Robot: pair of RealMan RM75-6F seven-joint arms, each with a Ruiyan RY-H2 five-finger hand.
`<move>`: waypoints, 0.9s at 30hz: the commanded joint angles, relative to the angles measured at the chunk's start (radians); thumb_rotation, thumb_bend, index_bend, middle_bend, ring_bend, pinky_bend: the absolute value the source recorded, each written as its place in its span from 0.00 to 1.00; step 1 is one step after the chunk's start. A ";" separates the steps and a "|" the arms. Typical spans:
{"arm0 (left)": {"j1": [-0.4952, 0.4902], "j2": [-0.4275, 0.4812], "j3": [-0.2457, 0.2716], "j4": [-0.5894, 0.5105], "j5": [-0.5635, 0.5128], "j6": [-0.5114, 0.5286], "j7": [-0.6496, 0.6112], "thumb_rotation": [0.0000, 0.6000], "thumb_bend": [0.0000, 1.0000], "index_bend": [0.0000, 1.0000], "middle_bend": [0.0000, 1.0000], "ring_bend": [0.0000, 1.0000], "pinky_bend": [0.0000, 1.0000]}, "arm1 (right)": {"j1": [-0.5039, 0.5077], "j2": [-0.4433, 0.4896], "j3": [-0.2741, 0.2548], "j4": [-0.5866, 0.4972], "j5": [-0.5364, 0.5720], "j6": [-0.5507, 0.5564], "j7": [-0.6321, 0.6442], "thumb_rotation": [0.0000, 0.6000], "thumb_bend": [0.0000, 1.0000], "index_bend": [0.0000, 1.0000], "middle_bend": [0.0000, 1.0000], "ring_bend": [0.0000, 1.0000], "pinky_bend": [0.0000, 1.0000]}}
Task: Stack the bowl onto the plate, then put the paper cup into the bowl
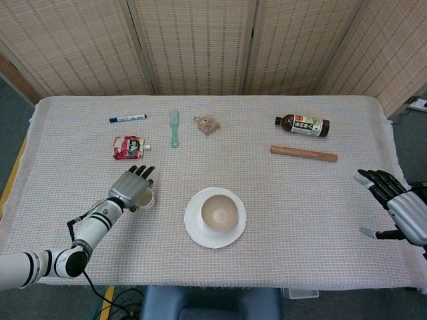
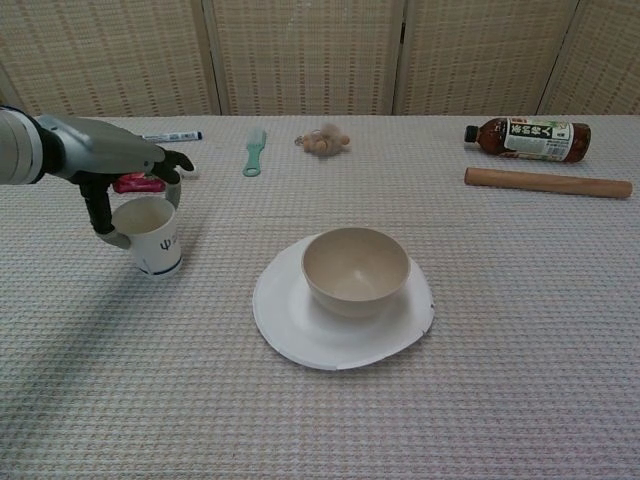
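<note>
A beige bowl [image 1: 219,212] [image 2: 356,270] sits upright on the white plate [image 1: 194,228] [image 2: 290,335] near the table's front middle. To the left of the plate stands the paper cup [image 1: 148,199] [image 2: 155,246], upright on the cloth. My left hand [image 1: 132,187] [image 2: 105,160] hovers over the cup, fingers stretched past its rim and the thumb down against its left wall. A finger and the thumb close on it from both sides. Over the table's right edge, my right hand [image 1: 395,205] holds nothing, fingers spread; the chest view does not show it.
At the back left lie a blue marker [image 1: 127,119], a red pouch [image 1: 128,147], a green brush [image 1: 174,128] and a small brown object [image 1: 207,124]. A drink bottle [image 1: 302,125] and a wooden rolling pin [image 1: 303,154] lie at the back right.
</note>
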 commanded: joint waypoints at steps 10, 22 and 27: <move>-0.011 0.081 0.004 -0.100 0.001 0.063 -0.004 1.00 0.26 0.41 0.04 0.00 0.15 | 0.010 -0.007 -0.005 -0.002 -0.013 -0.007 0.000 1.00 0.00 0.00 0.00 0.00 0.00; -0.112 0.297 -0.049 -0.381 -0.180 0.102 0.041 1.00 0.26 0.42 0.06 0.00 0.15 | 0.025 -0.025 -0.012 0.029 -0.041 0.010 0.042 1.00 0.00 0.00 0.00 0.00 0.00; -0.150 0.314 -0.051 -0.484 -0.217 0.169 0.090 1.00 0.26 0.43 0.07 0.00 0.15 | 0.026 -0.033 -0.018 0.044 -0.059 0.031 0.061 1.00 0.00 0.00 0.00 0.00 0.00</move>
